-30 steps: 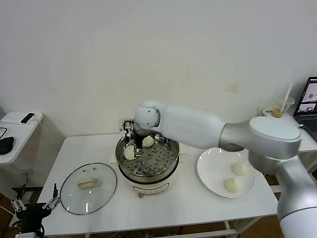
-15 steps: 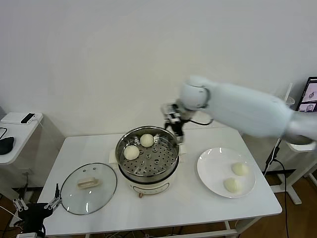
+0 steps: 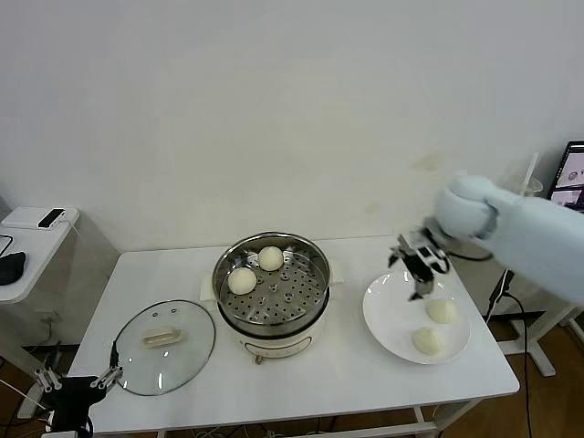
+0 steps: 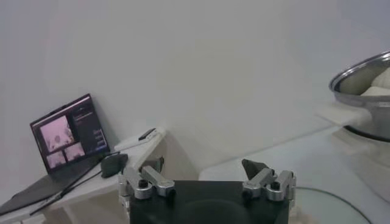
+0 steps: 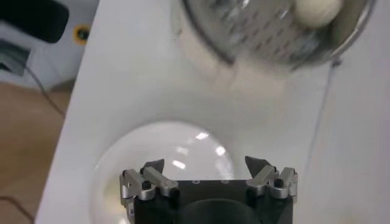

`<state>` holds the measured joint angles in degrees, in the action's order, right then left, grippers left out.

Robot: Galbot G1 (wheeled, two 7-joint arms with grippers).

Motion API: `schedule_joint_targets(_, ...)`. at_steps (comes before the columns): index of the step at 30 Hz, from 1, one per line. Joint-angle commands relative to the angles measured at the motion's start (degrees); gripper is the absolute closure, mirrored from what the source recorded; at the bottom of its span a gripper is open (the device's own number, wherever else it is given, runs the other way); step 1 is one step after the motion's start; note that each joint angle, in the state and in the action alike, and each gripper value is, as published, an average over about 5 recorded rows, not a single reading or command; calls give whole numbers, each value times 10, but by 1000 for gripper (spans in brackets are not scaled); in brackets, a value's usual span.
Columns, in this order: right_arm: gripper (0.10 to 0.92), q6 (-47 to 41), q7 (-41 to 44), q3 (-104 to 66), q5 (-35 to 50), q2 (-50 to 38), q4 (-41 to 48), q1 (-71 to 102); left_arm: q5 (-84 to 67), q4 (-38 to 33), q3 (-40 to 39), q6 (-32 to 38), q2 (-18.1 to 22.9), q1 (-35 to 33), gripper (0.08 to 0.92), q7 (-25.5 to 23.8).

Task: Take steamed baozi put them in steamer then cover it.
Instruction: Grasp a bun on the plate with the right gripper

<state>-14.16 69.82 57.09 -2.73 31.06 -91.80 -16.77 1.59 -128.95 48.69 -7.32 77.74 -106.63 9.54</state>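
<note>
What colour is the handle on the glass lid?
Cream-white, a small bar handle at the centre of the glass lid; clearest in the head view.

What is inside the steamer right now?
Two baozi sit on the perforated tray in the steamer. Whatever lies beneath the tray is hidden.

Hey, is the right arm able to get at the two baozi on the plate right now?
Probably yes. The right end effector hovers open over the far edge of the white plate, and the two baozi lie bare on it, nothing in between.
</note>
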Motion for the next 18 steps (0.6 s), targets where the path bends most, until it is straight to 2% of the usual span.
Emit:
schedule_joint_targets(1, 203, 23, -5, -133, -83, -76, -16, 220, 2, 1, -2, 0, 0, -1, 177, 0)
schedule_joint_targets(18, 203, 19, -29, -196, -129, -16, 83, 297, 6, 2, 8, -1, 4, -7, 177, 0)
